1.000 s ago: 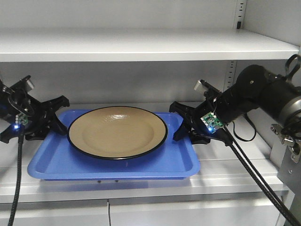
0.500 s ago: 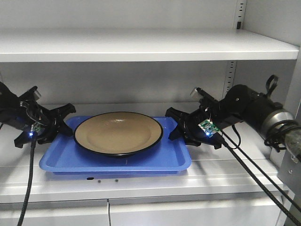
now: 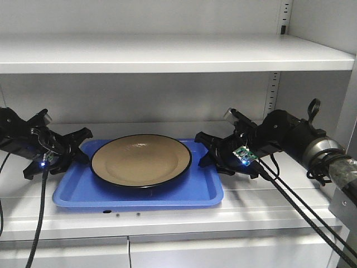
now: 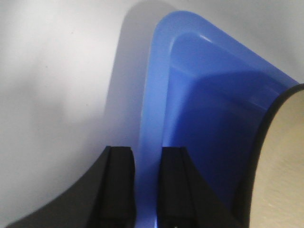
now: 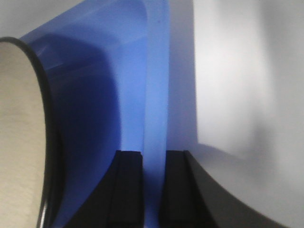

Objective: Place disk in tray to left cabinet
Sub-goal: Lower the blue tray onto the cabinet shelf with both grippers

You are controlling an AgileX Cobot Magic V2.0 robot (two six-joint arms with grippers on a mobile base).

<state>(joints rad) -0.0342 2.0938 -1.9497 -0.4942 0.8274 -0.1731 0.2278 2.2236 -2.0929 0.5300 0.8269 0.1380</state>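
Left pincer (image 3: 78, 146): you have it clamped on the tray's (image 3: 139, 195) left rim; the left wrist view shows the blue edge pinched between both fingers (image 4: 118, 180).
Right pincer (image 3: 205, 151): same on the other side, closed on the right rim, with the edge running up between its two fingers (image 5: 129, 185).
Tray: it sits low over the cabinet's (image 3: 167, 53) middle shelf (image 3: 268, 206), front edge just inside the shelf lip. You can't tell from here whether the base is fully down or a touch above the surface.
Disk (image 3: 141, 161): it lies flat in the tray's middle, a bit toward the back, clear of both pincers.
Stage: by the look of it you're at the set-down, with release yet to come.
Risk one: open up while the tray is off the shelf and it drops; the glossy disk could slide or hop.
Risk two: let go one side first and the tray tilts, sending the disk toward the low side.
Risk three: pull back without opening fully and a finger drags the rim, hauling the tray toward the lip.
Risk four: the right arm's cables (image 3: 301, 212) hang across the shelf front and could snag as you back out.
Count: one disk, one tray, one cabinet, two pincers.
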